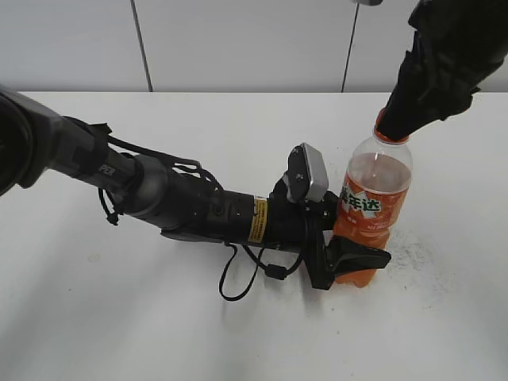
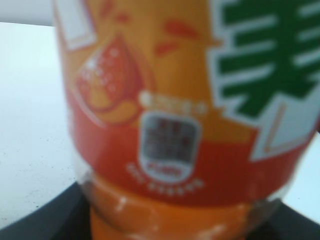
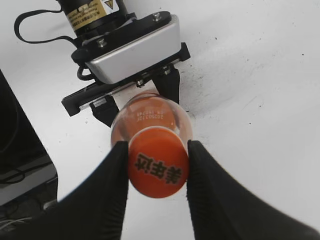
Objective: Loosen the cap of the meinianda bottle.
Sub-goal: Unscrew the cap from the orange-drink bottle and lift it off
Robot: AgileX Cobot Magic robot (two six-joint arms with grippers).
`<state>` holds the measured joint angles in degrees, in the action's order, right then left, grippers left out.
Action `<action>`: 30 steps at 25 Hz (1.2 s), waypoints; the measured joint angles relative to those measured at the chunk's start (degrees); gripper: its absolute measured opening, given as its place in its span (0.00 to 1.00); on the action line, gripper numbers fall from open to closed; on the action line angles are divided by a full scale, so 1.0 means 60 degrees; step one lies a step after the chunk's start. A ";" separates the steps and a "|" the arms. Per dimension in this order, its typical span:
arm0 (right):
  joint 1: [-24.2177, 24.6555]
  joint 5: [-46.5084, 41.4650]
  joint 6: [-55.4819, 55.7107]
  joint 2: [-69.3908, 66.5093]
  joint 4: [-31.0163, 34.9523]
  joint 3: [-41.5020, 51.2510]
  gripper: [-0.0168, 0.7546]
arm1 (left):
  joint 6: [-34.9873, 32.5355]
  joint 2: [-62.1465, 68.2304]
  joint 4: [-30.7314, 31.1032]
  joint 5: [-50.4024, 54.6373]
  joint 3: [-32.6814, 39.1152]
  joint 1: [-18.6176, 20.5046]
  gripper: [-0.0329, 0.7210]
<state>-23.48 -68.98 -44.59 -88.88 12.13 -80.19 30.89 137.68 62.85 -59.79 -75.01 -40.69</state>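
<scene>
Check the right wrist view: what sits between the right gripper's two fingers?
The cap of the meinianda bottle; both fingers touch its sides in the right wrist view.

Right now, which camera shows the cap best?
The right wrist view: it looks straight down on the cap, with the right tool's two black fingers pressed against its sides. In the exterior view the right tool covers part of the cap; only its left edge and lower rim show. The left wrist view shows only the blurred label, no cap.
</scene>
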 joint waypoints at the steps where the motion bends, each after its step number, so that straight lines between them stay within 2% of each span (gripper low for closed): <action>1: 0.0000 0.0001 0.0228 0.0000 -0.0001 0.0000 0.39 | 0.0000 0.0000 0.0000 0.0000 0.0000 0.0000 0.69; 4: 0.0000 -0.0007 0.1928 -0.0011 -0.0085 0.0000 0.60 | 0.0027 0.0000 -0.0010 0.0000 0.0000 0.0000 0.69; 6: 0.0000 0.0175 0.3317 -0.0011 -0.0103 0.0000 0.69 | 0.0038 0.0000 -0.0018 0.0000 0.0000 0.0000 0.69; 8: 0.0000 0.0477 0.5946 -0.0011 -0.0103 0.0000 0.73 | 0.0038 0.0000 -0.0018 0.0000 0.0000 0.0000 0.69; 10: 0.0000 0.0576 0.7525 -0.0011 -0.0103 0.0000 0.72 | 0.0038 0.0000 -0.0018 0.0000 0.0000 0.0000 0.69; 12: 0.0000 0.0598 0.8440 -0.0011 -0.0103 0.0000 0.63 | 0.0038 0.0000 -0.0018 0.0000 0.0000 0.0000 0.69; 14: 0.0000 0.0598 0.8560 -0.0011 -0.0113 0.0000 0.53 | 0.0038 0.0000 -0.0018 0.0000 0.0000 0.0000 0.69; 16: 0.0000 0.0579 0.8457 -0.0011 -0.0104 0.0000 0.39 | 0.0045 0.0000 -0.0030 0.0000 0.0000 0.0000 0.69; 17: 0.0000 0.0567 0.8365 -0.0011 -0.0096 0.0000 0.36 | 0.0045 0.0000 -0.0030 0.0000 0.0000 0.0000 0.69; 22: 0.0000 0.0478 0.7257 -0.0011 -0.0083 0.0000 0.36 | 0.0019 0.0000 -0.0021 0.0000 0.0000 0.0000 0.69; 23: 0.0000 0.0462 0.5701 -0.0011 -0.0013 0.0000 0.36 | 0.0019 0.0000 -0.0021 0.0000 0.0000 0.0000 0.69; 26: 0.0000 0.0450 0.3133 0.0002 0.0070 -0.0002 0.36 | 0.0007 0.0000 -0.0021 0.0000 0.0000 0.0000 0.69; 27: 0.0000 0.0426 0.1550 0.0006 0.0159 -0.0010 0.36 | 0.0007 0.0000 -0.0021 0.0000 0.0000 0.0000 0.69; 30: 0.0000 0.0404 -0.0224 0.0017 0.0268 -0.0019 0.36 | 0.0007 0.0000 -0.0021 0.0000 0.0000 0.0000 0.69</action>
<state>-23.48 -66.55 -45.93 -88.78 13.74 -80.30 30.93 137.68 62.73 -59.79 -75.01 -40.69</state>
